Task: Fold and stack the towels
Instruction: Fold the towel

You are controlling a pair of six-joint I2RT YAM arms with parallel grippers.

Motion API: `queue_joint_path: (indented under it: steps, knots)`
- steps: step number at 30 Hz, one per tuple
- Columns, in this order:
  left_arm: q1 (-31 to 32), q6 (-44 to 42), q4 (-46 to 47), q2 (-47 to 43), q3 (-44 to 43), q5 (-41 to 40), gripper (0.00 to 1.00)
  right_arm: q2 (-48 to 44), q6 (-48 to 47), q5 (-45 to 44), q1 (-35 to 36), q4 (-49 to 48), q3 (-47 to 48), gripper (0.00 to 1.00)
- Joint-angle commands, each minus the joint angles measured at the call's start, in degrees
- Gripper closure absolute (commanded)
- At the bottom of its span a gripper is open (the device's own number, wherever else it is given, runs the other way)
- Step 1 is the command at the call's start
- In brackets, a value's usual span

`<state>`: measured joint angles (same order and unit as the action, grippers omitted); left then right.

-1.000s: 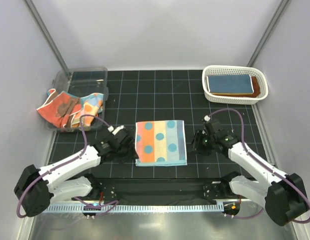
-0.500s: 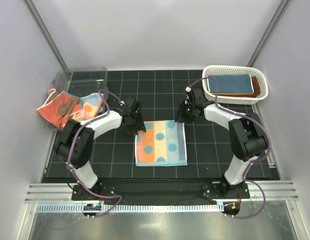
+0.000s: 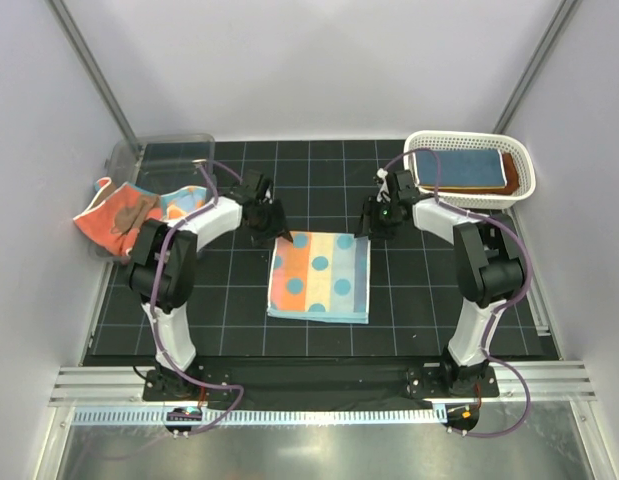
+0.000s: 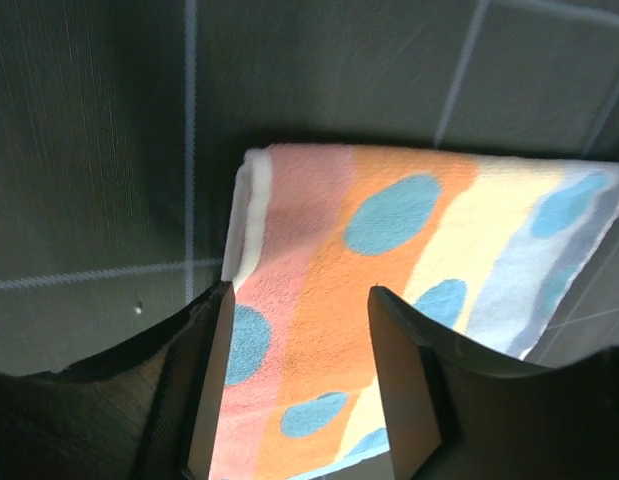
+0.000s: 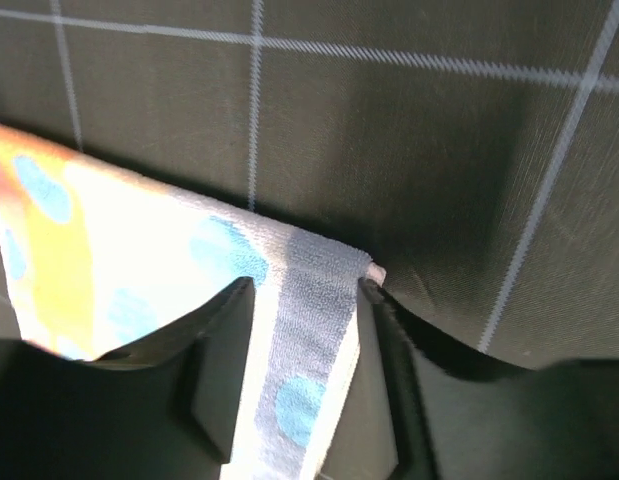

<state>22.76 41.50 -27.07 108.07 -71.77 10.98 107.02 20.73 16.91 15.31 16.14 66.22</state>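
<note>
Polka-dot towel (image 3: 319, 275) lies folded and flat in the middle of the table (image 3: 319, 180). Left hand (image 4: 299, 295) stands wide over its far-left corner, cloth between the fingers, nothing pinched. Right hand (image 5: 306, 285) straddles the far-right corner, jaws narrower but apart, not gripping. Risk: closing on the top layer only would peel the fold open. Unequal pull from the two corners would skew or bunch it.
</note>
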Motion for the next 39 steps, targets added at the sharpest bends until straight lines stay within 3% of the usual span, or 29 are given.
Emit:
queue_joint_path:
  steps: [1, 5, 8, 14, 18, 27, 39]
  knots:
    - [-1.58, -11.03, -3.49, 0.03, -8.46, 1.07, 0.39, -2.78, -8.48, 4.78, -1.51, 3.63, 4.71, 0.46]
    - [-3.68, -20.03, -10.01, 6.70, -16.72, -1.22, 0.38, 1.68, -16.41, 15.51, -3.44, 7.29, 8.38, 0.38]
    - [-5.09, -24.16, -9.76, 11.10, -19.81, 4.12, 0.39, 6.95, -22.47, 16.49, -4.23, 14.68, 13.13, 0.37]
    - [-6.24, -30.06, -8.53, 14.27, -19.55, 12.04, 0.41, 11.36, -27.32, 22.81, -7.40, 17.61, 15.43, 0.41]
    - [-7.55, -32.26, -8.70, 15.85, -19.64, 14.94, 0.42, 12.85, -29.17, 22.82, -7.75, 18.22, 16.84, 0.41]
    - [-8.70, -34.81, -10.72, 17.87, -22.18, 19.25, 0.54, 14.09, -30.75, 23.09, -8.19, 20.25, 17.63, 0.57]
    - [-8.79, -37.63, -15.38, 17.70, -23.33, 22.16, 0.53, 14.09, -29.78, 21.68, -8.90, 19.89, 18.34, 0.61]
